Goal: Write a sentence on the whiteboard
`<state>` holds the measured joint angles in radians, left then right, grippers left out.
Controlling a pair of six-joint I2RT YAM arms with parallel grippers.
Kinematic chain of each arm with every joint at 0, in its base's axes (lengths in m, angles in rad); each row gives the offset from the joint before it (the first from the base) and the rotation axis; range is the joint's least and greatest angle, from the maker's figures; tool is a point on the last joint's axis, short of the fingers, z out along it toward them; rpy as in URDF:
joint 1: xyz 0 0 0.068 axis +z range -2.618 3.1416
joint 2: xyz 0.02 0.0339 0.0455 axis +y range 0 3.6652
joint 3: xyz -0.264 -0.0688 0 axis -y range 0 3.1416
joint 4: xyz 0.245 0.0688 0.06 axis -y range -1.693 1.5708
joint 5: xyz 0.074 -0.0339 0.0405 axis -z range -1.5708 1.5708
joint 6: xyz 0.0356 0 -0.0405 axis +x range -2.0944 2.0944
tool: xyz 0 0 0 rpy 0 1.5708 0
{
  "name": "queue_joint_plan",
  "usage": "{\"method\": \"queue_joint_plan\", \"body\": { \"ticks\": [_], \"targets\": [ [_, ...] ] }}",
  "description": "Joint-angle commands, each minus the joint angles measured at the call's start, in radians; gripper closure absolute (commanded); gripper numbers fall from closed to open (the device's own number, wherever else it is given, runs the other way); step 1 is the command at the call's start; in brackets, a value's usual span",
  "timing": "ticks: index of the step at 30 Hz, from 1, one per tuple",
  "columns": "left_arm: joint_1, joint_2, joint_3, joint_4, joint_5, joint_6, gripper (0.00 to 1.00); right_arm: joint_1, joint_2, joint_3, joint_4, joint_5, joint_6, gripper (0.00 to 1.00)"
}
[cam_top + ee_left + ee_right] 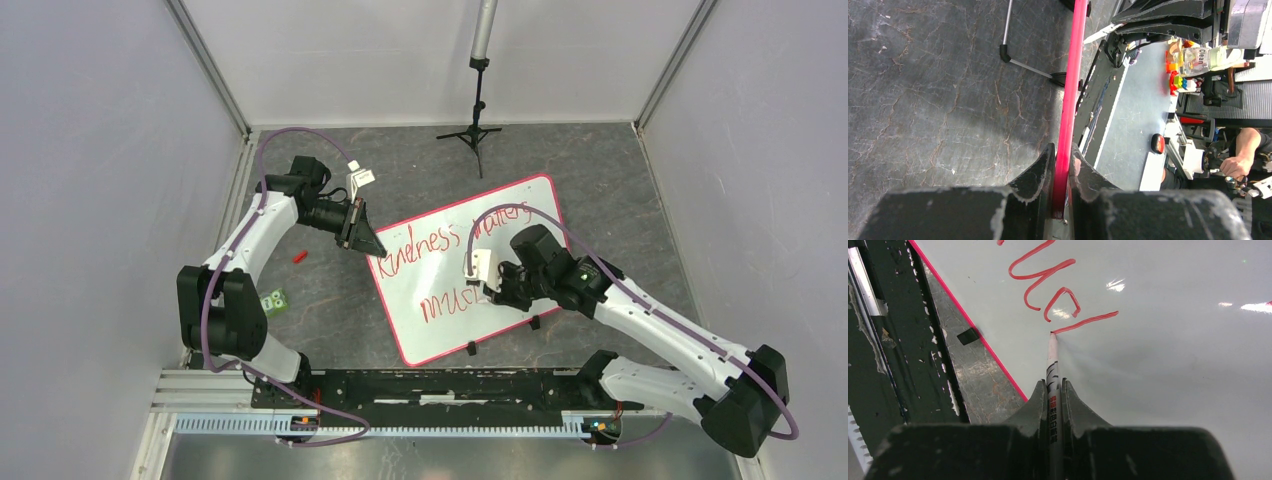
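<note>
- Grey tabletop [330,310] carries your whiteboard [405,285].
- Your left gripper [1062,150] pinches its red rim [1073,75].
- Your right gripper [1053,385] clamps a marker [1052,355], tip on the sentence [1043,274], at its last stroke.

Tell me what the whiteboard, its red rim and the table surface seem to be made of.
Whiteboard: smooth, glossy coated panel, likely melamine or painted steel; lamp glints reflect on it.
Rim: probably plastic, in an even red-pink colour with a soft sheen.
Table: dark grey, matte, veined with pale cracks like slate or a stone-look mat; which one is unclear.
</note>
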<state>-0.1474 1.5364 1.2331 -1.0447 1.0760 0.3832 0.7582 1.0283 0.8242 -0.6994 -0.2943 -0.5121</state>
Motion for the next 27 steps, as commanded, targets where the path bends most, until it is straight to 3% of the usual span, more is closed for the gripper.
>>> {"method": "queue_joint_plan", "body": {
  "ticks": [1,11,27],
  "targets": [
    [-0.007,0.016,0.011,0.035,-0.056,0.026,0.98,-0.002,0.013,0.045,0.026,0.005,0.007,1.0],
    [-0.007,0.017,0.01,0.035,-0.057,0.03,0.98,-0.031,0.054,0.145,0.029,0.075,-0.002,1.0],
    [-0.007,0.02,0.008,0.035,-0.061,0.032,0.97,-0.053,0.015,0.021,-0.005,0.055,-0.035,1.0]
  ]
}}
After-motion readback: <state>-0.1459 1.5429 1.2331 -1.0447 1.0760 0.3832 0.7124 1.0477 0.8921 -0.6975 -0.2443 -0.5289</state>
